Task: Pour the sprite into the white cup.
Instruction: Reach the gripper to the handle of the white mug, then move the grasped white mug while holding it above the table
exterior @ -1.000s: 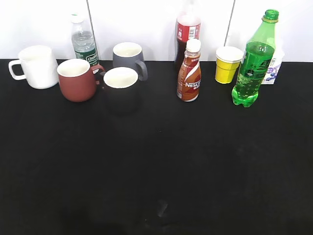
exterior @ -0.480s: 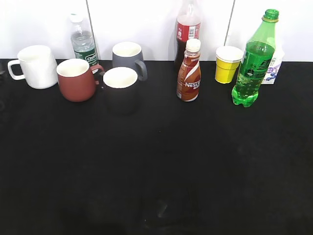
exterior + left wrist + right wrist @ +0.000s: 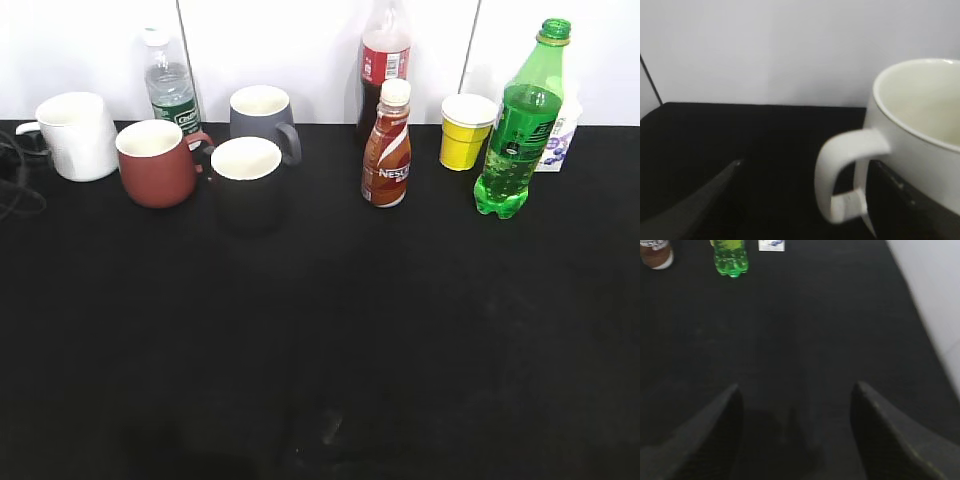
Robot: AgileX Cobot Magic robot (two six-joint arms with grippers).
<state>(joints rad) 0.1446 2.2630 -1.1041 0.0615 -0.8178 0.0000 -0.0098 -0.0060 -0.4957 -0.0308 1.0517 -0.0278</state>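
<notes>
The sprite (image 3: 519, 125), a tall green bottle with a green cap, stands upright at the back right; its base also shows in the right wrist view (image 3: 730, 259). The white cup (image 3: 76, 135) stands at the back left. My left gripper (image 3: 18, 160) is a dark shape at the left edge, up against the cup's handle. In the left wrist view the cup (image 3: 920, 135) is close on the right, and its loop handle (image 3: 847, 172) lies between the open jaws (image 3: 807, 165). My right gripper (image 3: 797, 386) is open and empty over bare black table, well short of the sprite.
A red-brown mug (image 3: 155, 163), a black mug (image 3: 247, 183) and a grey mug (image 3: 262, 115) stand to the right of the white cup. A water bottle (image 3: 171, 85), cola bottle (image 3: 385, 60), Nescafe bottle (image 3: 388, 148), yellow paper cup (image 3: 466, 132) and small carton (image 3: 560, 135) line the back.
My left gripper has come into the exterior view at the left edge and now covers part of the white cup's handle. Nothing else has moved.
</notes>
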